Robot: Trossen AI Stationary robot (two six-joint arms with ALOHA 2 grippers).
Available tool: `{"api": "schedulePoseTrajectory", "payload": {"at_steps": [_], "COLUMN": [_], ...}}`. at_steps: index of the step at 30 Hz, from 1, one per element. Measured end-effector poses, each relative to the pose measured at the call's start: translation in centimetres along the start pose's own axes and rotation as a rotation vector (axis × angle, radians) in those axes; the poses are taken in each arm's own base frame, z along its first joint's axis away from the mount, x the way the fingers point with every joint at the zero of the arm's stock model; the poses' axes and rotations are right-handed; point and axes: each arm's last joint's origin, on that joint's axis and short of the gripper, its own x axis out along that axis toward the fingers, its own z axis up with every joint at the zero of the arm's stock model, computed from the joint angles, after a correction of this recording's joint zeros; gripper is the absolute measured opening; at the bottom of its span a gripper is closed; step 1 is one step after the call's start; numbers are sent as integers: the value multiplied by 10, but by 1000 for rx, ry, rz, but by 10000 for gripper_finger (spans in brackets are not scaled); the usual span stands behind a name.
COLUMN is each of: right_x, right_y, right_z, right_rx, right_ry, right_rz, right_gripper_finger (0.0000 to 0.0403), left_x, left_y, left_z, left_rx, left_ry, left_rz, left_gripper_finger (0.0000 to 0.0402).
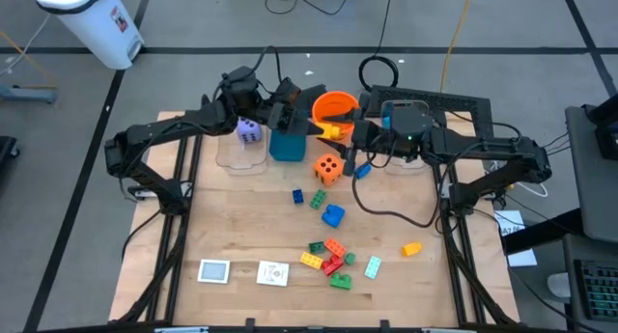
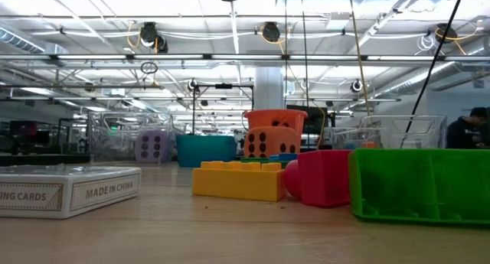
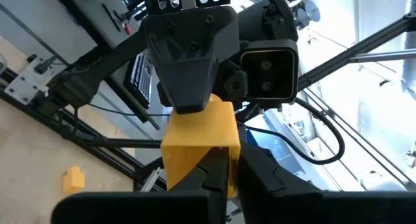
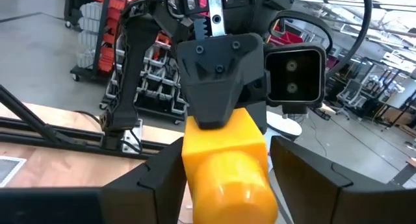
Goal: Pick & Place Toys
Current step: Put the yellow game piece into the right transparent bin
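You've got a yellow brick (image 3: 198,143) up in the air btwn both arms, over the orange bucket (image 1: 334,107) at the table's far edge. Left gripper (image 1: 314,127) is pinched shut on one end. Right gripper (image 1: 350,135) has its jaws spread either side of the other end, w/ gaps showing, so prob not gripping yet. Brick looks light, stiff, smooth plastic, likely slippery; take it across the flat sides, not the rounded stud.
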Motion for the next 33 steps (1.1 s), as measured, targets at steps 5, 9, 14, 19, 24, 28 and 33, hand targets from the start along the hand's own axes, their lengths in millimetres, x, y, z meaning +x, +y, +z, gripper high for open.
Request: {"api": "schedulePoseTrajectory", "payload": {"at_steps": [5,9,14,19,24,28,33], "right_x": [0,0,0,0,-1,-6,-18], "right_y": [0,0,1,0,-1,-4,-15], "right_z": [0,0,0,0,2,4,9], "right_rx": [-1,-2,-3,0,2,-3,12], "right_ry": [0,1,-6,-9,-16,-4,-12], "right_rz": [3,7,25,19,5,-43,-69], "right_gripper_finger": [174,147,134,135,135,135,135], "left_x": [0,0,0,0,-2,-9,-19], "left_y": [0,0,-1,-4,-8,-7,-4], "left_z": [0,0,0,1,6,13,21], "left_rx": [0,15,28,63,119,151,167], "left_ry": [-1,-1,1,-13,-40,-69,-72], "left_rz": [0,-2,-6,-31,-72,-78,-75], "left_gripper_finger": [40,35,50,92,149,186,207]}}
